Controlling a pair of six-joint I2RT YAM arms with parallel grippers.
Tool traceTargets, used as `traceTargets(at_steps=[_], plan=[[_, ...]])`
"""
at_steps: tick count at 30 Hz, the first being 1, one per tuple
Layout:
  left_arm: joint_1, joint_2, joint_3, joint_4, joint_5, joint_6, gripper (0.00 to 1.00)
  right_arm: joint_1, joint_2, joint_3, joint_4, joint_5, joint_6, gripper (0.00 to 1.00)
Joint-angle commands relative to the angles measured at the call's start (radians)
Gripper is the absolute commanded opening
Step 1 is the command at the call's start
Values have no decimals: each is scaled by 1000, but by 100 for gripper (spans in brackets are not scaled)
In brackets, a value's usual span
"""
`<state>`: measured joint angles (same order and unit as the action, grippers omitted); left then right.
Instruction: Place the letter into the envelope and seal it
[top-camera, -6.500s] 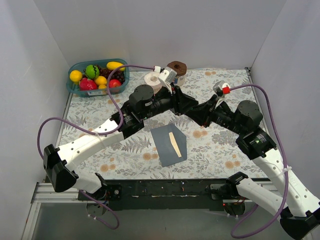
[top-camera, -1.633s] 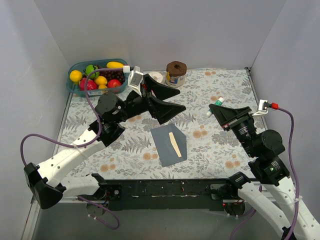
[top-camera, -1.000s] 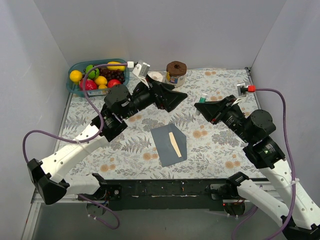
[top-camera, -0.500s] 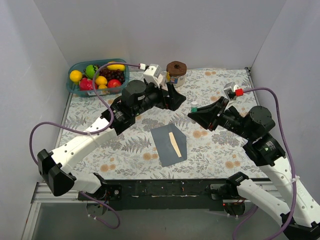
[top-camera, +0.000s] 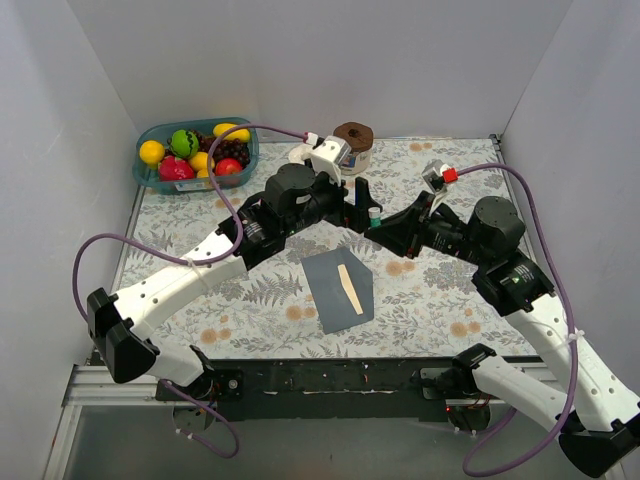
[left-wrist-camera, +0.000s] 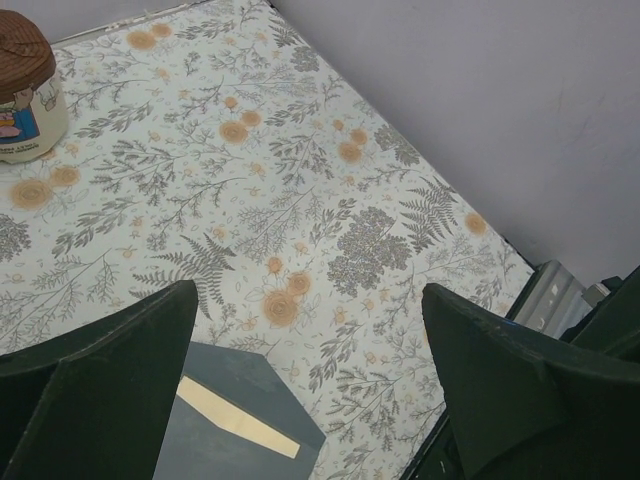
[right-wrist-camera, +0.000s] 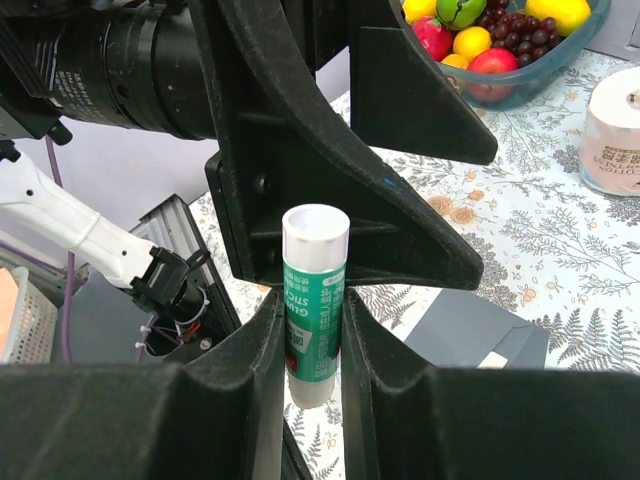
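Far out to the left of the left gripper (top-camera: 352, 198), at the back of the floral tablecloth (top-camera: 450, 290), sits a clear blue tub of toy fruit (top-camera: 195, 150). Just behind that gripper's wrist are a white tape roll (top-camera: 300, 155) and a brown-lidded jar (top-camera: 352, 140). In the left wrist view the jar (left-wrist-camera: 25, 85) stands well off to the upper left of the fingers.

The left gripper (left-wrist-camera: 308, 300) is spread wide, with nothing between its two black fingers (left-wrist-camera: 100, 390).

Below and nearer the arm bases than both grippers, the envelope (top-camera: 338, 290) lies flat on the cloth, touched by neither. From the left wrist its pointed end (left-wrist-camera: 240, 420) shows low, close to the left finger. The letter (top-camera: 348, 288) shows only as a narrow cream strip on the envelope's dark face. Whether the rest is tucked inside cannot be told.

The right gripper (right-wrist-camera: 312, 330) is clamped on an upright green-and-white glue stick (right-wrist-camera: 316, 290), holding it by its lower half. The stick's white cap rises directly in front of the left gripper's parted fingers. From above, the glue stick (top-camera: 374, 214) sits just beside the left gripper's tip, and contact between them cannot be made out. The right gripper (top-camera: 385, 226) is just right of it.
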<state>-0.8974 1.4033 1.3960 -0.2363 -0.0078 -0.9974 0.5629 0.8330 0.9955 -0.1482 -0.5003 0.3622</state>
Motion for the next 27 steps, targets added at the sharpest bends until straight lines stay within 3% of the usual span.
traceTargets(at_steps=[1,27], plan=[[-32,3,49,-9,6,63,95,3,9,46,9,-15,-14,1],[-69,74,155,-133,209,214,92,3,92,81,-62,-122,-62,1]])
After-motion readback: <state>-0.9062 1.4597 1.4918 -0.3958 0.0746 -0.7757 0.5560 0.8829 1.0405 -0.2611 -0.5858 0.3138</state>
